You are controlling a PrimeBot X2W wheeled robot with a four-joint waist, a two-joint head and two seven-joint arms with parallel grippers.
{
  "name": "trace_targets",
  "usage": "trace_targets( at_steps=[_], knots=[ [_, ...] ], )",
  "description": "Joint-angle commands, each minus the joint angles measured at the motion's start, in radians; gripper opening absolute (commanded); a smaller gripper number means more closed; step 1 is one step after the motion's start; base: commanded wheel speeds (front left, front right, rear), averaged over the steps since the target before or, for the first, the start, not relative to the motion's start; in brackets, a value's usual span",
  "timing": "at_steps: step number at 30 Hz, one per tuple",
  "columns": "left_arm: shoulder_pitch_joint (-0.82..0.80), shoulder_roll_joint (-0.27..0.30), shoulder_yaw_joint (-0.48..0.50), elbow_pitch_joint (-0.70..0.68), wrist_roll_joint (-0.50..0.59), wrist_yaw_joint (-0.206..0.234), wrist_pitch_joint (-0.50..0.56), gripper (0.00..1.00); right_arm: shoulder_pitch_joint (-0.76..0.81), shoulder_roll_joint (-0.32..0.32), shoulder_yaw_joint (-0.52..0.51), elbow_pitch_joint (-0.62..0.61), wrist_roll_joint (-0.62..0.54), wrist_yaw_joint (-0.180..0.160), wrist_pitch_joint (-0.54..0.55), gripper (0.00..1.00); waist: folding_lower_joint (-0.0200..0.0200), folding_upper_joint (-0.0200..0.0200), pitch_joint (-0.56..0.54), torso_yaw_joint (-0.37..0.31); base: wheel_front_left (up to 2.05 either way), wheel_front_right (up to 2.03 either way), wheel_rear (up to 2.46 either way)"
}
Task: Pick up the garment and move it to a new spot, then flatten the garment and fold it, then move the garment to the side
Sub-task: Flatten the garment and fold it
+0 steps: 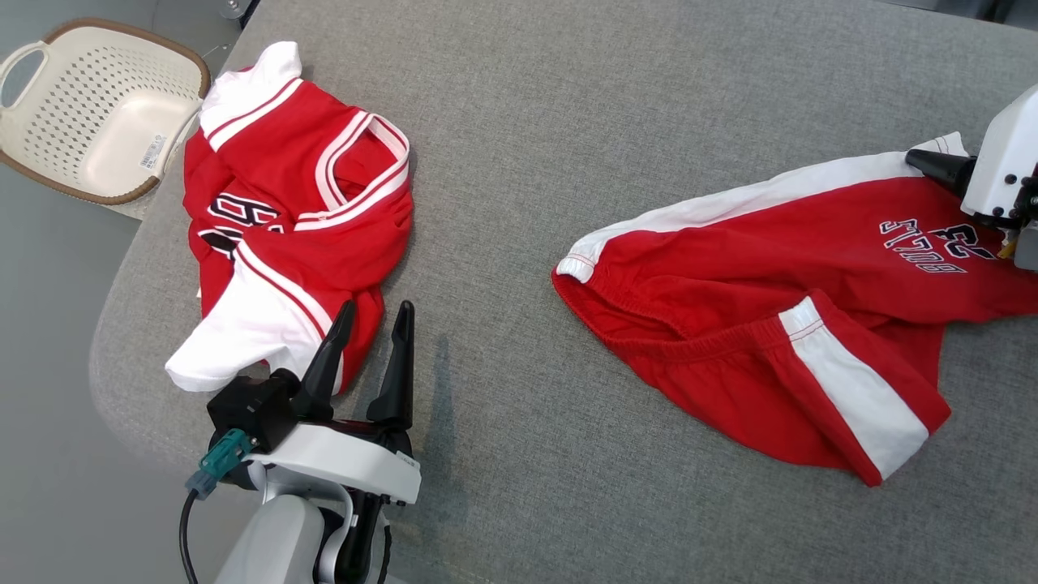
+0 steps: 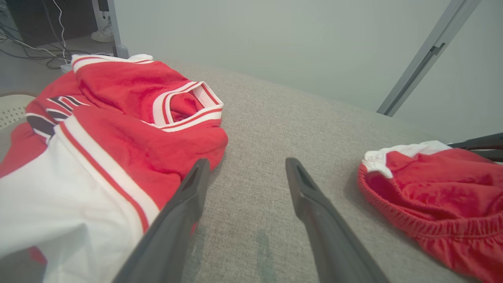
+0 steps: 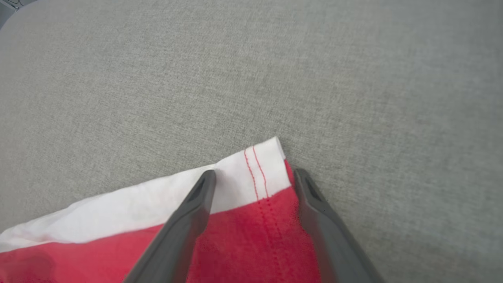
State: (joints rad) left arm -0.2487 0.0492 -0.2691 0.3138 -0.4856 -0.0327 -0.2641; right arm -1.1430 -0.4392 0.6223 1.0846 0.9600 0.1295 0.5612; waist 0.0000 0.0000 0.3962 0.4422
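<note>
The red shorts (image 1: 730,268) are lying rumpled on the right half of the grey tabletop (image 1: 527,122). Their waistband is facing the middle and one leg is folding back across the other, so they are not yet flat. The right gripper (image 3: 254,172) is hanging low over the far leg's hem corner. Its fingers are spread apart and straddling the white side stripe where the red stitching runs, with nothing pinched between them. That corner is a sensible place to be aiming (a hem corner gives a firm edge, and drawing it outward would straighten the leg). I am therefore judging this as the lead-in to flattening rather than to a fold.

The left gripper (image 1: 377,307) is sitting at the near left, fingers likewise parted and holding nothing. Its tips are just beside the lower edge of a crumpled red-and-white jersey (image 1: 300,251). The jersey is lying well apart from the shorts, near the tabletop's left edge, with a pale perforated basket (image 1: 81,105) standing beyond that edge. That spacing is probably keeping the two garments from tangling while the shorts are being handled.
</note>
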Motion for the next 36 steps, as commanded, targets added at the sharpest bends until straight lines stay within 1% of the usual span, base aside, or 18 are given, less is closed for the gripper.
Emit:
trace_targets(
  at_steps=[1, 6, 7, 8, 9, 12, 17, 22, 29, 36],
  knots=[
    [-0.008, 0.003, 0.000, -0.004, -0.006, 0.006, 0.000, 1.00, 0.016, 0.010, 0.013, 0.020, 0.008, 0.002, 0.022, 1.00, 0.0000, 0.0000, 0.003, 0.004, 0.00, 0.00, 0.00],
    [-0.007, 0.003, -0.004, -0.003, -0.008, 0.009, 0.000, 1.00, 0.034, 0.029, 0.033, 0.050, 0.029, 0.002, 0.092, 1.00, 0.0000, 0.0000, 0.001, 0.005, 0.00, 0.00, 0.00],
    [-0.007, 0.003, -0.004, -0.002, -0.008, 0.010, 0.000, 1.00, 0.036, 0.031, 0.037, 0.051, 0.031, 0.002, 0.101, 0.63, 0.0000, 0.0000, 0.000, 0.004, 0.00, 0.00, 0.00],
    [-0.008, 0.003, -0.003, 0.000, -0.007, 0.011, 0.000, 1.00, 0.036, 0.031, 0.040, 0.046, 0.035, 0.002, 0.104, 0.35, 0.0000, 0.0000, -0.002, 0.003, 0.00, 0.00, 0.00],
    [-0.008, 0.003, -0.002, 0.001, -0.006, 0.011, 0.000, 1.00, 0.037, 0.030, 0.043, 0.037, 0.038, 0.002, 0.100, 0.00, 0.0000, 0.0000, -0.004, 0.001, 0.00, 0.00, 0.00],
    [-0.007, 0.003, 0.001, 0.008, 0.000, 0.011, 0.000, 1.00, 0.040, 0.027, 0.055, 0.017, 0.045, 0.002, 0.087, 0.00, 0.0000, 0.0000, -0.017, -0.005, 0.00, 0.00, 0.00],
    [-0.006, 0.003, 0.004, 0.016, 0.008, 0.006, 0.000, 1.00, 0.037, 0.015, 0.062, -0.032, 0.068, 0.002, 0.026, 0.00, 0.0000, 0.0000, -0.036, -0.017, 0.00, 0.00, 0.00],
    [0.006, 0.003, 0.024, 0.026, 0.032, 0.001, 0.000, 1.00, 0.056, 0.020, 0.080, -0.096, 0.101, 0.002, -0.034, 0.00, 0.0000, 0.0000, -0.073, -0.047, 0.00, 0.00, 0.00],
    [0.021, 0.003, 0.058, 0.046, 0.069, -0.013, 0.000, 1.00, 0.110, 0.018, 0.125, -0.221, 0.177, 0.002, -0.091, 0.00, 0.0000, 0.0000, -0.163, -0.128, 0.00, 0.00, 0.00],
    [0.046, 0.013, 0.084, 0.070, 0.092, -0.025, 0.000, 1.00, 0.184, -0.032, 0.179, -0.378, 0.250, 0.002, -0.167, 0.00, 0.0000, 0.0000, -0.234, -0.224, 0.00, 0.00, 0.00]
  ],
)
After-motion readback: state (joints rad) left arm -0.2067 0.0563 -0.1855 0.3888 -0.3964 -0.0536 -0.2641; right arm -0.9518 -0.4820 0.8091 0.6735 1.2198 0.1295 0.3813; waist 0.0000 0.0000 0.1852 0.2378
